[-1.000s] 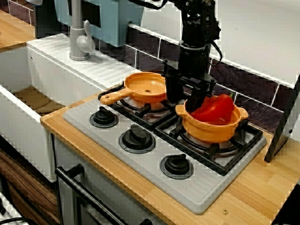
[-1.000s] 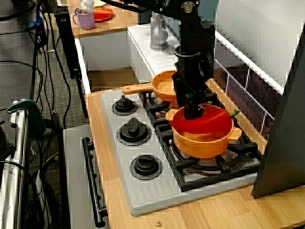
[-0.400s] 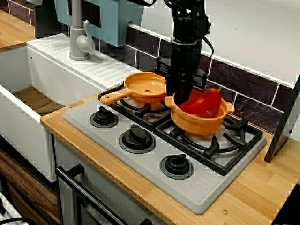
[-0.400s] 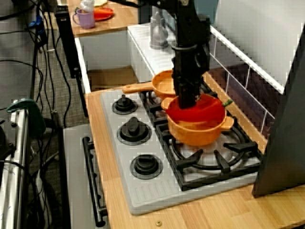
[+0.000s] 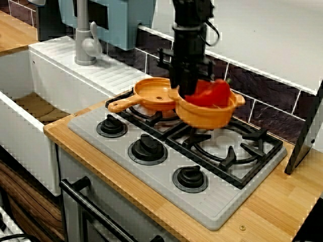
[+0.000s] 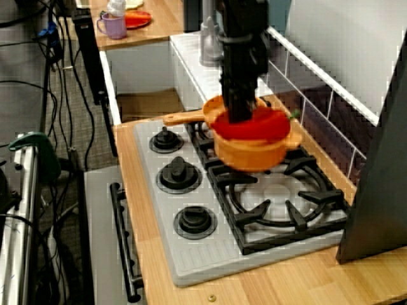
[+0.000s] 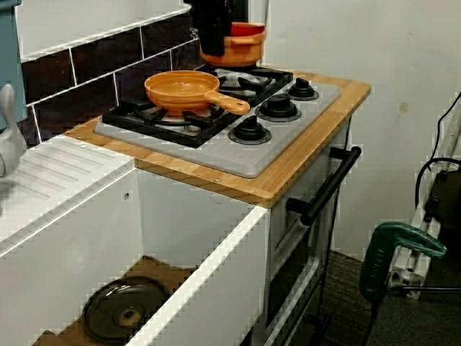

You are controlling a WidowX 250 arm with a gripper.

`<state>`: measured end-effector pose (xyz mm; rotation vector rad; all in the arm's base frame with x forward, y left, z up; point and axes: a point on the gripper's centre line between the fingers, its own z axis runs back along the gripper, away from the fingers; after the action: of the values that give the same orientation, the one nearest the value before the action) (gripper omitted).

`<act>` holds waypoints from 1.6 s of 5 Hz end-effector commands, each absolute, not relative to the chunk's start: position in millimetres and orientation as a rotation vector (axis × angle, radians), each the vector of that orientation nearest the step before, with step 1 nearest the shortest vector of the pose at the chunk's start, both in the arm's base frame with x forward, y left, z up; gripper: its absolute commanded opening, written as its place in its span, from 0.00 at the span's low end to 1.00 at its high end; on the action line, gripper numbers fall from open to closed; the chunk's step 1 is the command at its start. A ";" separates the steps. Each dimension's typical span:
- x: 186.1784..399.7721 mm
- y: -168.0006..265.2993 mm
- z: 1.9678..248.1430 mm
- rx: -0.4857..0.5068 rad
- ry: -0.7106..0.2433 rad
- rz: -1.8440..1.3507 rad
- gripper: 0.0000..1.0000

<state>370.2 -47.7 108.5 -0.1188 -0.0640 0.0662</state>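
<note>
One black end effector (image 5: pixel 184 95), pointing straight down, jaws pinched tight on the left rim of an orange two-handled pot (image 5: pixel 206 112). Pot held in the air, clear of the black grates (image 5: pixel 228 156), over the gap between the left and right burners. Inside the pot, a red bell pepper (image 5: pixel 211 93), green stem toward the tiled wall. Just left of the pot, an orange frying pan (image 5: pixel 155 92) on the left burner, handle pointing left and near. Nearer, three black knobs (image 5: pixel 148 147) in a row on the grey hob (image 5: pixel 222 204). Beneath, a wooden tabletop (image 5: pixel 275 201). Farther left, a white sink (image 5: pixel 22 133) with a grey faucet (image 5: pixel 84 38). Seen from the sink end, a round lid (image 7: pixel 124 312) on its bottom.
</note>
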 end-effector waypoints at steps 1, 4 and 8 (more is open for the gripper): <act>366.8 -10.4 174.8 -0.182 -0.180 0.107 0.00; 365.1 41.4 190.2 -0.156 -0.210 0.151 0.00; 371.4 91.4 193.7 -0.084 -0.302 0.242 0.00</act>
<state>375.4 88.4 173.4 -0.0948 -0.2446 0.2421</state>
